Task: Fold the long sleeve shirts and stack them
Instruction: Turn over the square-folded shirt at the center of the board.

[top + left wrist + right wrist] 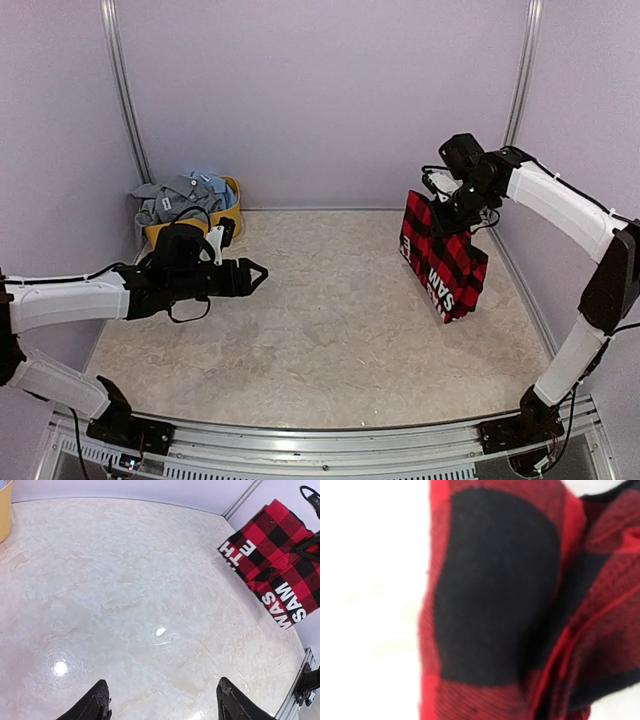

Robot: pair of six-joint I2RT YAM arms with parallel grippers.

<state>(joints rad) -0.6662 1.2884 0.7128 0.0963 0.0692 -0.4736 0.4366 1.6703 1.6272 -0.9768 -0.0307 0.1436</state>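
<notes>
While your right jaws clamp the hanging flannel (443, 262), lower it flat onto the counter (330, 340); your left jaws stand apart.

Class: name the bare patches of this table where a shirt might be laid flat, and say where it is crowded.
The widest bare patch of table lies between the open left hand and the hanging red-and-black shirt, forward to the near edge. Crowded: the far-left corner with the yellow tub.

Overhead view spans the table (330, 320); both wrist views share the flannel (280, 555), left far, right close-up
</notes>
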